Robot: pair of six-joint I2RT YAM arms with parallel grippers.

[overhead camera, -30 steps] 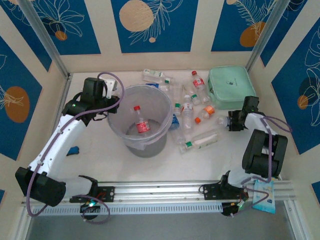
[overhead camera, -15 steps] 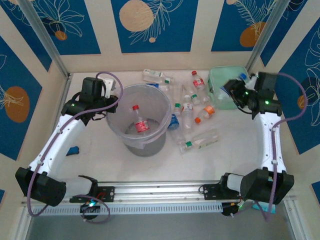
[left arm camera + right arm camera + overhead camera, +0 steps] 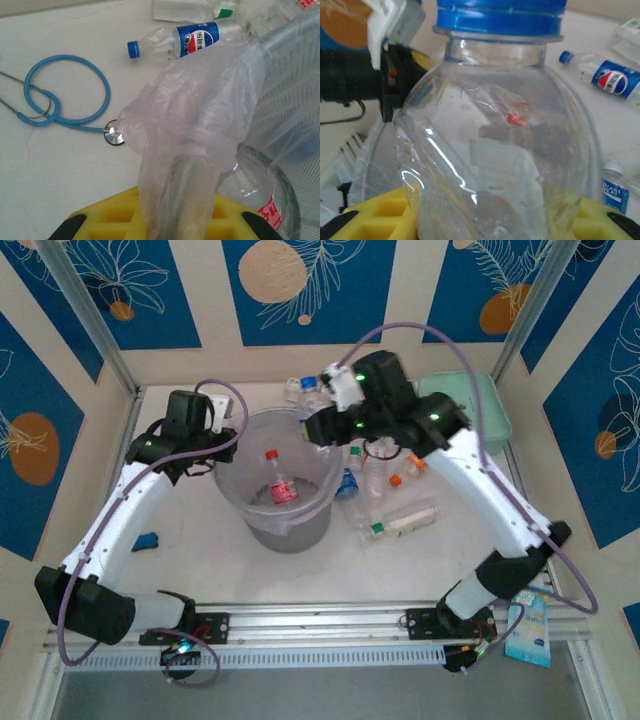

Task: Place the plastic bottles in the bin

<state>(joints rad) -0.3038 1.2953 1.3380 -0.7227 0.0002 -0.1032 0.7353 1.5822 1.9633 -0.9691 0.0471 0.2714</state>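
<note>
by the bin [image 3: 292,532], right gripper [image 3: 318,427] grasps clear blue-capped bottle [image 3: 495,150], left gripper [image 3: 215,448] clenches liner [image 3: 200,115].

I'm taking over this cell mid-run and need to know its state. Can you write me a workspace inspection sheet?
Surface: white table, faint hairline cracks.
Job's things: bin holds one red-capped bottle; blue-capped bottle held at the bin's far rim; loose bottles lie right of and behind the bin, among them a Pepsi bottle.
Clutter: blue stethoscope, mint-green box, small blue item, blue-white packet by the rail.
Claws: left claw shut on the bin's liner; right claw shut on the blue-capped bottle.
Cables: purple cables loop along both arms.
Surroundings: blue and cream leaf-print panels.
</note>
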